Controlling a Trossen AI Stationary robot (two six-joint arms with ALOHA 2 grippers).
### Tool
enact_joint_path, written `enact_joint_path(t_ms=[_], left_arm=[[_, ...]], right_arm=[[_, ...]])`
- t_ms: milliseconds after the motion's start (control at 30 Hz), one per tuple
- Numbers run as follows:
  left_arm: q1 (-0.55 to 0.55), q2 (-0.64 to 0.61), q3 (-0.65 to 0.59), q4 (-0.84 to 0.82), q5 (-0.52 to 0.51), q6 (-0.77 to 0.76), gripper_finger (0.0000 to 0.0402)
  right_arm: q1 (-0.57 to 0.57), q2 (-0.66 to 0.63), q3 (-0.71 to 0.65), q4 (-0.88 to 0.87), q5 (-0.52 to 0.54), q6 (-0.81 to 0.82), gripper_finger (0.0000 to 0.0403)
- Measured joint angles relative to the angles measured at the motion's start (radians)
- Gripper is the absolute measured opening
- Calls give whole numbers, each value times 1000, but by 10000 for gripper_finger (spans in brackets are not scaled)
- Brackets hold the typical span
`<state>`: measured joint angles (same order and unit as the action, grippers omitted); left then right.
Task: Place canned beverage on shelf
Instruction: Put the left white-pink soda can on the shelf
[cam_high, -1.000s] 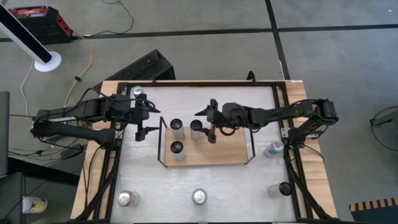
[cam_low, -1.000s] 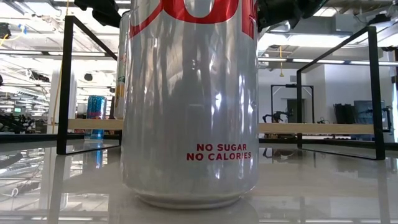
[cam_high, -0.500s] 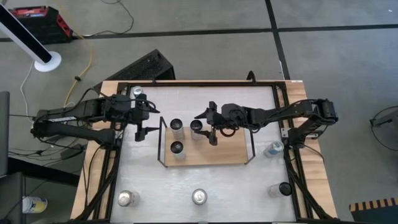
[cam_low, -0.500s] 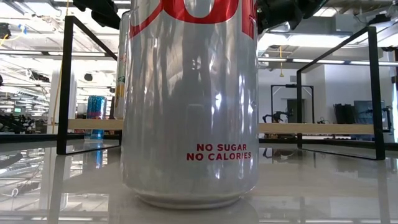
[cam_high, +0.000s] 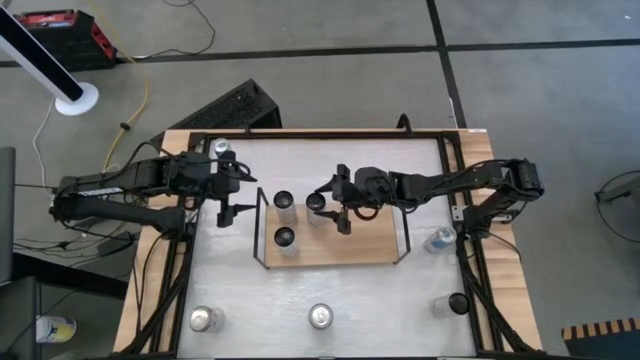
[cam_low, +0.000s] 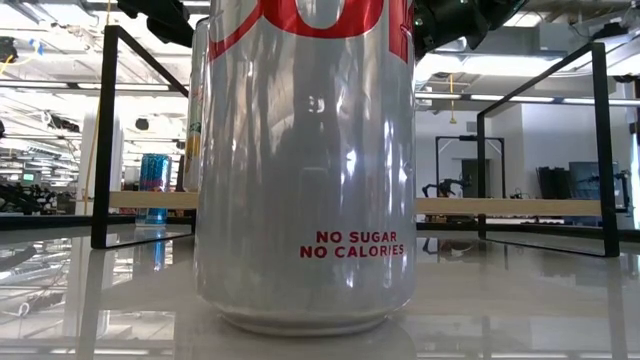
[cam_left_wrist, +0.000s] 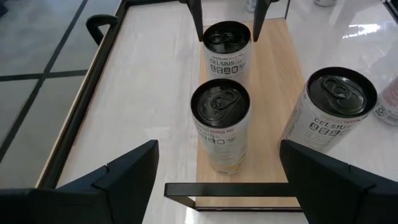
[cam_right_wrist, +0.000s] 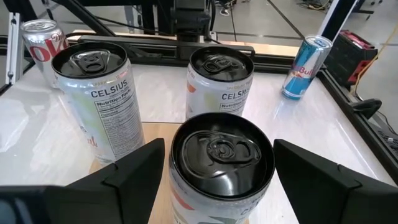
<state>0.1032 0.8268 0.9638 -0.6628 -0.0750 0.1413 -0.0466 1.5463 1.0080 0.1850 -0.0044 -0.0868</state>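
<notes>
Can being placed (cam_high: 316, 203): standing upright on the shelf (cam_high: 370, 245), at the upper middle of the board in the high view. It is sitting just right of a 2nd can (cam_high: 285, 200), with a 3rd can (cam_high: 286, 238) lower left of it. All 3 are standing apart, none touching.

Change over the last second: the right gripper (cam_high: 333, 206) has barely moved; its fingers are straddling the can, as they were a second ago. The jaws are staying spread wide the whole time. In the right wrist view there is a gap showing on each side of the can (cam_right_wrist: 222, 158), so nothing is being gripped.

Judgement: this can is already resting on the board. Whether the arm is lining up a fresh grasp or only nudging the can, I cannot tell.

Look of the can: slim white body, black lid with the pull tab closed, "CELSIUS" lettering showing on its 2 neighbours; upright, no tilt, no dents seen.

Left gripper (cam_high: 236, 192): waiting spread wide and empty just outside the shelf's left end rail, facing the row of cans.

Still on the table: 3 cans along the lower edge and 1 each at the right and upper left.
</notes>
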Motion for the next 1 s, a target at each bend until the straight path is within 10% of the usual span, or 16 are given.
enact_joint_path(t_ms=[1000], left_arm=[[0, 0, 0, -1, 0, 0, 318]], right_arm=[[11, 0, 1, -4, 70, 13, 291]])
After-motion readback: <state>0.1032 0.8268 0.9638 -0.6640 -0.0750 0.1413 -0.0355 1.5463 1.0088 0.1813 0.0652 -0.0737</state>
